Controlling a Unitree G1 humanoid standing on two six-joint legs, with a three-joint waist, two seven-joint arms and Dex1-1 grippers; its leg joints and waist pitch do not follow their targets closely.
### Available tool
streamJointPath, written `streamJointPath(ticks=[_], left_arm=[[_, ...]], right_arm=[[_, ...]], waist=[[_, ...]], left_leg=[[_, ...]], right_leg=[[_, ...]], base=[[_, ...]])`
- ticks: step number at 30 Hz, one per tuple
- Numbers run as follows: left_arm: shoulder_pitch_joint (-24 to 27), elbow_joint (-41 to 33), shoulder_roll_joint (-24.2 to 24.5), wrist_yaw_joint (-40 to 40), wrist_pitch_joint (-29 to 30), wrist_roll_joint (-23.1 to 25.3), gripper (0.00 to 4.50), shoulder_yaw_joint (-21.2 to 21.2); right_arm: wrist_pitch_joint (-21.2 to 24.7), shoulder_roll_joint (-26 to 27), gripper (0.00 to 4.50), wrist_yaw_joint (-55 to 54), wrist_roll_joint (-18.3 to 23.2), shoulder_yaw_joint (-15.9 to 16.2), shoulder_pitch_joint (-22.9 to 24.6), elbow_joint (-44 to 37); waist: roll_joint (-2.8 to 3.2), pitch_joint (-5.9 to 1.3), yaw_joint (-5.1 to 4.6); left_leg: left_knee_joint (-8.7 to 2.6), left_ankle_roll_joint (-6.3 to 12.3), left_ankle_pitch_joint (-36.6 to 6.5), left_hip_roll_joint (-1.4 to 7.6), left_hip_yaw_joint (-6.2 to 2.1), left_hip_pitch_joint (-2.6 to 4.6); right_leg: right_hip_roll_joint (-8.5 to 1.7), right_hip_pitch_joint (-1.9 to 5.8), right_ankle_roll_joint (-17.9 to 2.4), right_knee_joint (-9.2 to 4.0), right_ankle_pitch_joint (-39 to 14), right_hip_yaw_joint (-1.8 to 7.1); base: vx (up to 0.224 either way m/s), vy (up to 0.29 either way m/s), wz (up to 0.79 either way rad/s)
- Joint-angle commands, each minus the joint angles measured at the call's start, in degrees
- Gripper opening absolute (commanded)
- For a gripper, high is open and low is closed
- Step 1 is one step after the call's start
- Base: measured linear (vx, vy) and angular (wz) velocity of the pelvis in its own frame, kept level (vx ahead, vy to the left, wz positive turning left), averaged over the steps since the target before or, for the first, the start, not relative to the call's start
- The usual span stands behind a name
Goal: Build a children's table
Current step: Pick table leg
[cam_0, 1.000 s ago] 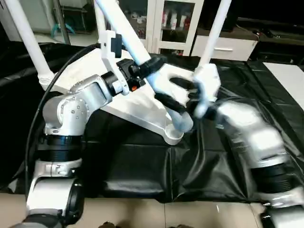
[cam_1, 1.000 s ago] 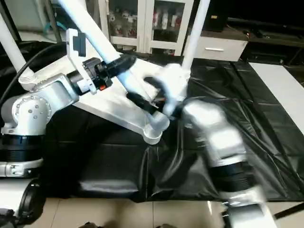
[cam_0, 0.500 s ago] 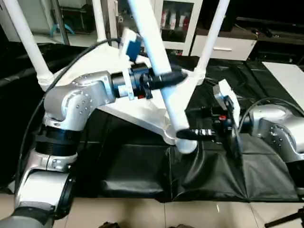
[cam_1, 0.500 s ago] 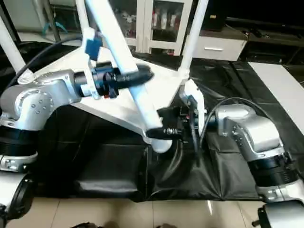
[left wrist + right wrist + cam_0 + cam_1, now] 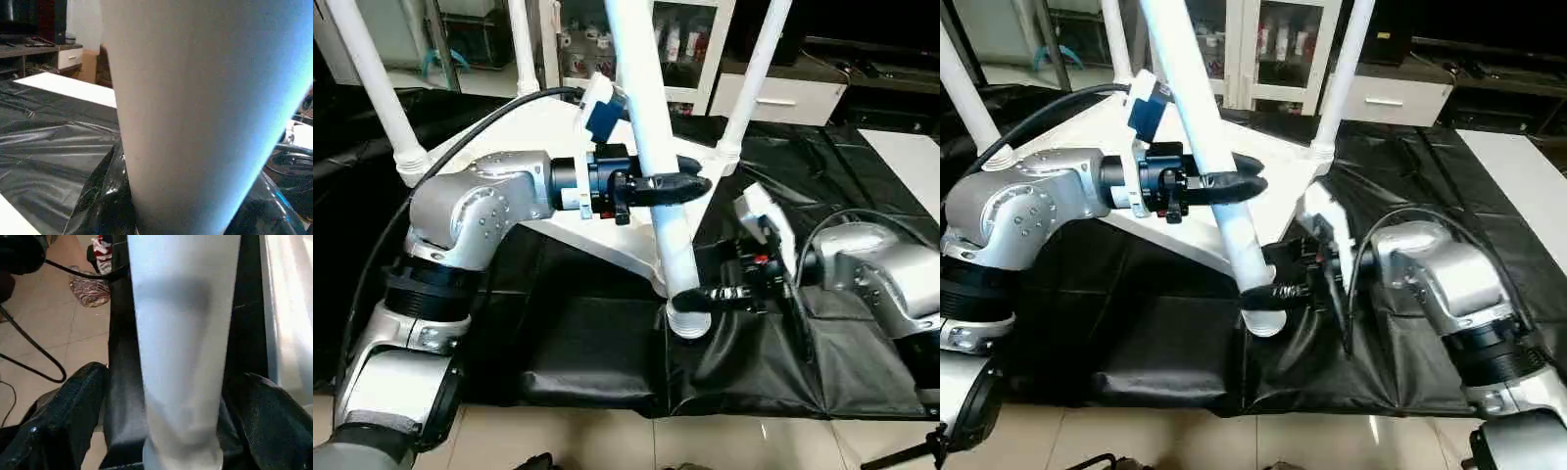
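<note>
Tabletop (image 5: 548,132) lies upside down on black sheeting (image 5: 862,176), three white tube legs already standing in its far corner sockets. The fourth leg (image 5: 651,147) is held nearly upright with its foot free in the air in front of the near corner socket (image 5: 687,321), not yet seated. The left gripper (image 5: 674,186) is clamped around the leg's middle. The right gripper (image 5: 700,297), jaws spread wide, sits low beside the leg's base without gripping it. By the look of it, only fitting this last leg and turning the table upright remain.
</note>
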Motion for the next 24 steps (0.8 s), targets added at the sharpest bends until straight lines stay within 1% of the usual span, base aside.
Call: streamJointPath(ticks=[1, 3, 4, 5, 7, 9, 12, 13, 14, 15, 16, 18, 21, 22, 24], left_arm=[[-1.7, -1.7, 0.0, -1.3, -0.8, 0.8, 1.75, -1.1], [-1.7, -1.7, 0.0, -1.5, -0.8, 1.0, 1.75, -1.3], [-1.8, -1.6, 0.0, -1.7, -0.8, 1.1, 1.75, -1.5], [-1.8, -1.5, 0.0, -1.9, -0.9, 1.2, 1.75, -1.5], [-1.8, -1.6, 0.1, -2.2, -0.8, 1.3, 1.75, -1.7], [-1.8, -1.6, 0.2, -2.4, -0.9, 1.3, 1.75, -1.8], [-1.9, -1.8, 0.4, -3.2, -0.7, 1.6, 1.75, -2.0], [-1.9, -1.8, 0.4, -3.3, -0.7, 1.8, 1.75, -2.1], [-1.9, -1.8, 0.4, -3.5, -0.8, 2.0, 1.75, -2.2], [-1.9, -1.8, 0.4, -3.6, -0.9, 2.2, 1.75, -2.3], [-1.8, -1.9, 0.4, -3.8, -0.9, 2.4, 1.75, -2.4], [-1.8, -1.9, 0.4, -4.0, -0.9, 2.5, 1.75, -2.5], [-1.8, -1.9, 0.3, -4.0, -0.9, 2.5, 1.75, -2.5], [-2.0, -1.6, 0.2, -3.9, -1.2, 2.7, 1.75, -2.6], [-2.1, -1.4, 0.0, -3.8, -1.3, 2.8, 1.75, -2.6]], right_arm=[[-1.3, 0.5, 3.94, -0.7, -1.4, 0.9, -0.4, 0.7], [-1.4, 0.9, 3.9, -0.9, -1.5, 1.1, -0.5, 0.8], [-1.8, 1.1, 3.79, -1.0, -2.0, 1.6, -0.7, 0.9], [-2.1, 1.1, 3.79, -0.9, -2.4, 2.0, -0.7, 0.9], [-2.4, 1.1, 3.48, -0.7, -2.7, 2.4, -0.7, 1.0], [-2.4, 1.3, 3.48, -0.6, -2.9, 2.4, -0.7, 1.1], [-2.5, 1.3, 3.1, -0.1, -3.4, 2.4, -0.9, 1.3], [-2.6, 1.3, 3.06, 0.1, -3.6, 2.4, -0.9, 1.4], [-2.7, 1.2, 2.93, 0.2, -3.7, 2.5, -1.0, 1.5], [-2.9, 1.1, 2.93, 0.3, -3.8, 2.6, -1.0, 1.6], [-2.9, 1.0, 2.73, 0.5, -3.9, 2.7, -1.0, 1.7], [-3.1, 0.9, 2.73, 0.9, -4.1, 2.9, -1.1, 1.8], [-3.3, 0.8, 2.42, 0.9, -4.4, 3.2, -0.9, 1.6], [-3.4, 0.9, 2.36, 1.0, -4.6, 3.3, -0.7, 1.5], [-3.4, 1.0, 2.2, 1.2, -4.7, 3.3, -0.5, 1.3]], waist=[[-0.01, -4.29, 0.07], [-0.03, -4.24, 0.09], [-0.05, -4.31, 0.09], [0.05, -4.32, 0.15], [0.0, -4.32, 0.15], [0.03, -4.32, 0.2], [-0.02, -4.34, 0.25], [0.0, -4.31, 0.26], [0.05, -4.32, 0.25], [0.04, -4.32, 0.23], [-0.01, -4.3, 0.2], [0.07, -4.32, 0.19], [0.06, -4.33, 0.19], [0.26, -4.33, 0.23], [0.2, -4.36, 0.26]], left_leg=[[-4.11, -0.14, -8.1, 1.07, -0.27, 1.33], [-4.15, -0.16, -8.0, 1.01, -0.25, 1.26], [-4.11, -0.13, -7.9, 1.03, -0.27, 1.3], [-4.1, -0.13, -7.8, 1.03, -0.28, 1.31], [-4.1, -0.11, -7.6, 1.0, -0.26, 1.25], [-4.11, -0.02, -7.5, 1.0, -0.26, 1.29], [-4.11, 0.0, -7.6, 1.02, -0.25, 1.32], [-4.13, -0.04, -7.8, 1.02, -0.25, 1.32], [-4.13, -0.09, -7.7, 1.01, -0.26, 1.31], [-4.12, -0.09, -7.7, 1.01, -0.25, 1.32], [-4.13, -0.04, -7.9, 1.01, -0.24, 1.3], [-4.11, -0.01, -7.8, 1.03, -0.27, 1.31], [-4.11, -0.08, -7.9, 1.02, -0.25, 1.35], [-4.13, -0.09, -8.0, 1.02, -0.28, 1.37], [-4.12, -0.2, -8.2, 1.04, -0.29, 1.38]], right_leg=[[-1.94, 3.04, -14.9, -3.02, -9.2, 1.49], [-1.91, 3.08, -14.8, -3.03, -9.1, 1.51], [-1.88, 3.1, -14.8, -2.95, -8.9, 1.51], [-1.91, 3.11, -14.8, -2.93, -8.6, 1.51], [-1.9, 3.16, -14.8, -2.91, -8.4, 1.51], [-1.85, 3.14, -14.9, -2.88, -8.1, 1.51], [-1.87, 3.12, -15.0, -2.86, -8.1, 1.5], [-1.88, 3.12, -14.9, -2.89, -8.3, 1.51], [-1.9, 3.15, -15.0, -2.86, -8.2, 1.52], [-1.86, 3.13, -15.0, -2.88, -8.1, 1.52], [-1.86, 3.16, -14.9, -2.91, -8.3, 1.53], [-1.89, 3.18, -14.9, -2.89, -8.3, 1.53], [-1.88, 3.14, -15.0, -2.89, -8.2, 1.53], [-1.87, 3.14, -15.1, -2.86, -8.1, 1.52], [-1.88, 3.14, -15.1, -2.86, -8.0, 1.52]], base=[[0.0, 0.0, 0.0], [0.0, 0.0, 0.0], [0.0, 0.0, 0.0], [0.0, 0.0, 0.0], [0.0, 0.0, 0.0], [0.0, 0.0, 0.0], [0.0, 0.0, 0.0], [0.0, 0.0, 0.0], [0.0, 0.0, 0.0], [0.0, 0.0, 0.0], [0.0, 0.0, 0.0], [0.0, 0.0, 0.0], [0.0, 0.0, 0.0], [0.0, 0.0, 0.0], [0.0, 0.0, 0.0]])
